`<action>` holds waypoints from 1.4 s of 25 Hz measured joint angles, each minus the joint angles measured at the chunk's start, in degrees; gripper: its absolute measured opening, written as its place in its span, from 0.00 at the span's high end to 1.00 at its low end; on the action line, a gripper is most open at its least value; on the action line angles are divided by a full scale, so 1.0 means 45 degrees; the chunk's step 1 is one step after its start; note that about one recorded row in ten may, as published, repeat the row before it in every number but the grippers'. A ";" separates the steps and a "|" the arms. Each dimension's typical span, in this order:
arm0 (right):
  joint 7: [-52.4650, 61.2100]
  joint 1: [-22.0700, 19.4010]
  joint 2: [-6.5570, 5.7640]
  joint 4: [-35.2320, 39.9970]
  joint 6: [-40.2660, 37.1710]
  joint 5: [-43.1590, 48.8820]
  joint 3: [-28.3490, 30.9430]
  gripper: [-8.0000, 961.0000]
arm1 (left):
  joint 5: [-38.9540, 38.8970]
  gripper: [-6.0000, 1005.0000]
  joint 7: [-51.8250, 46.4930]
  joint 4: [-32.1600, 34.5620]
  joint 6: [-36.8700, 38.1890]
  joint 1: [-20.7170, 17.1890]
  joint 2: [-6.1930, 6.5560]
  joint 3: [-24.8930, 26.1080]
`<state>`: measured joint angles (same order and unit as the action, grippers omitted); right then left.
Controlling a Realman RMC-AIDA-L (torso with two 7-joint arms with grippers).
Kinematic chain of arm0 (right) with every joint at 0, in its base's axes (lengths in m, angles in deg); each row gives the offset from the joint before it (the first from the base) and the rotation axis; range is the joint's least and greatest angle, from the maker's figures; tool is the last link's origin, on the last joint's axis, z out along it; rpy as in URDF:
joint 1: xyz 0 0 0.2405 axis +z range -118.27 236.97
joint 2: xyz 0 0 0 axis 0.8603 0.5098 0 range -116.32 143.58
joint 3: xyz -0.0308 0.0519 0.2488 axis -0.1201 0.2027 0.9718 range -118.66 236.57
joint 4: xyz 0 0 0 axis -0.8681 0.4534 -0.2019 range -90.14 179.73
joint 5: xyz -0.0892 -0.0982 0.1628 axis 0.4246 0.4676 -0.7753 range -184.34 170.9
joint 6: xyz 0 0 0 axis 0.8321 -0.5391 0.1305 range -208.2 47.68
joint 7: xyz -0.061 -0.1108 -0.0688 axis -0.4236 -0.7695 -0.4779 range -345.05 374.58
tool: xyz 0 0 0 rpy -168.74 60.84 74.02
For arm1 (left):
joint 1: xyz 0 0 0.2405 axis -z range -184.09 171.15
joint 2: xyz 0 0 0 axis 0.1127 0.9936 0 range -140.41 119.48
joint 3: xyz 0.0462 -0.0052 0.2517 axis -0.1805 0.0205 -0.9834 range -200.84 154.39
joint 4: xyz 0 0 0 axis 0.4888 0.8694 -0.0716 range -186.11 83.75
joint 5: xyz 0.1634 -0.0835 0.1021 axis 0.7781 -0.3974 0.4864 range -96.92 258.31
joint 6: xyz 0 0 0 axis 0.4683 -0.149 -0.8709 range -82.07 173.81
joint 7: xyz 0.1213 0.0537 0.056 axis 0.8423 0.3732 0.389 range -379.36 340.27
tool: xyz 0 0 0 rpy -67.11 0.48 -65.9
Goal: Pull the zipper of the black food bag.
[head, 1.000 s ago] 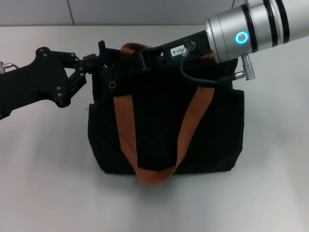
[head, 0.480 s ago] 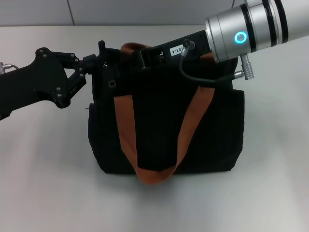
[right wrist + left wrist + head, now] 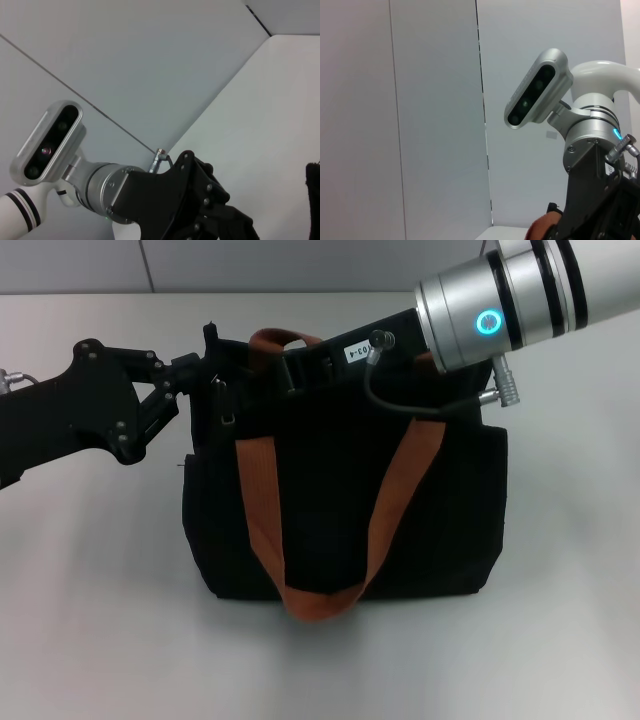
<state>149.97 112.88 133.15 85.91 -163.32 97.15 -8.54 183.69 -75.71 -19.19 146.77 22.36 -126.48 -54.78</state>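
The black food bag (image 3: 340,500) stands upright in the middle of the table, one orange-brown handle (image 3: 262,510) hanging down its front. A small silver zipper (image 3: 226,412) pull dangles near the bag's upper left corner. My left gripper (image 3: 210,365) reaches in from the left and is shut on that corner's top edge. My right gripper (image 3: 292,368) lies across the bag's top from the right, its tip by the rear handle (image 3: 280,338). Dark fabric hides the tip. The left gripper (image 3: 200,200) also shows in the right wrist view.
The bag stands on a pale table (image 3: 90,600) with a grey wall behind it. The right arm's silver wrist (image 3: 500,310) and a black cable (image 3: 400,400) hang over the bag's upper right. The left wrist view shows the right arm's camera (image 3: 535,90).
The right arm and its gripper have slid a little to the left along the bag's top. The silver pull has swung slightly lower. The left gripper has held still.
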 joint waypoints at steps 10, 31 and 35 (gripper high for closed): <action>0.0150 -0.0089 -0.0029 0.0285 0.0031 0.0005 0.0000 0.99 | -0.0192 0.90 -0.0024 -0.0001 0.0015 -0.0083 0.0042 0.0000; 0.1096 -0.0470 -0.0058 0.1348 0.0082 0.0983 0.0012 0.99 | -0.0334 0.89 -0.0017 0.0001 0.0055 -0.0263 0.0138 0.0177; 0.1150 -0.0460 -0.0056 0.1450 0.0081 0.1124 0.0002 0.99 | -0.0335 0.89 -0.0010 0.0001 0.0070 -0.0251 0.0138 0.0177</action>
<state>155.15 110.81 132.89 92.43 -162.96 102.21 -8.53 182.19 -75.76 -19.19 147.08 21.23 -125.86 -53.98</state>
